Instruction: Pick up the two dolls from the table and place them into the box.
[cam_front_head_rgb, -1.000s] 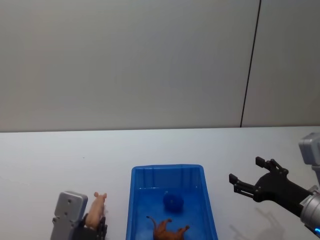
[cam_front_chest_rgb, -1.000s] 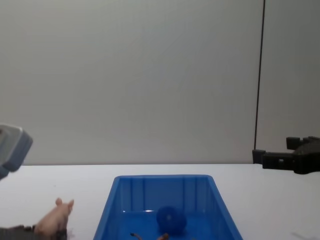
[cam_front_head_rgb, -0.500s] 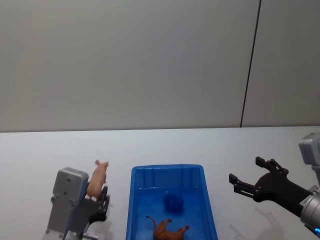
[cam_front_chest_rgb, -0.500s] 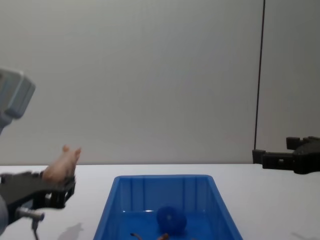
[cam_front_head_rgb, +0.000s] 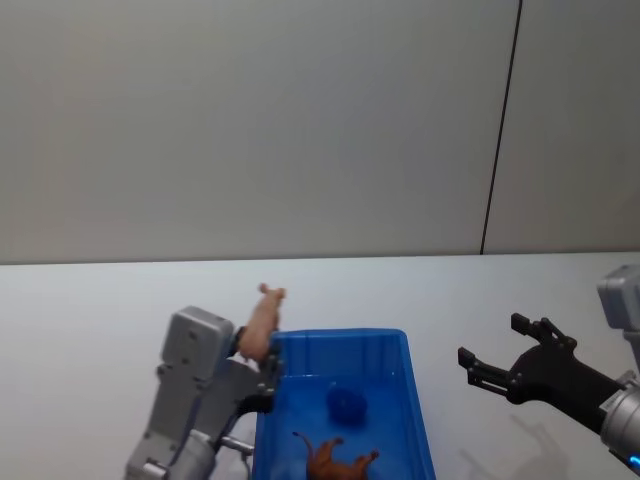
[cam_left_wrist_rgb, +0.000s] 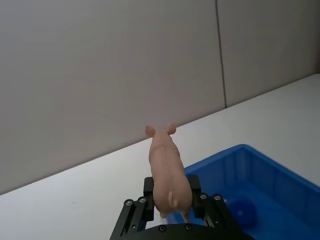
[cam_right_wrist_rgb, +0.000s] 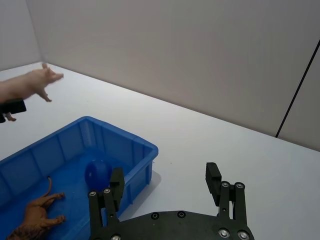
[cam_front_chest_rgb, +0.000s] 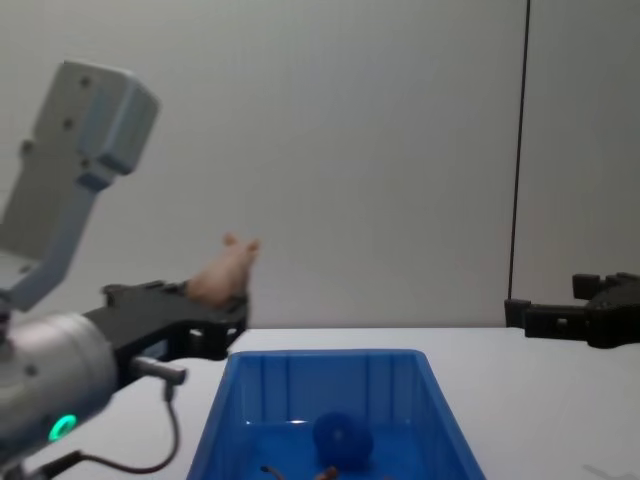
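We see the left gripper (cam_front_head_rgb: 258, 352) clenched on the pink pig (cam_front_head_rgb: 262, 320), held above the blue box's (cam_front_head_rgb: 345, 343) far left corner. Inside lie the brown lion (cam_front_head_rgb: 338, 459) and blue figure (cam_front_head_rgb: 346, 403); the right gripper (cam_front_head_rgb: 492, 357) hangs released, right of the box.

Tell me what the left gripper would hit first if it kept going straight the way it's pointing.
Probably nothing close: the left gripper, shut on the pig, points over the box's far left corner toward the bare table and back wall. Depth is unclear.
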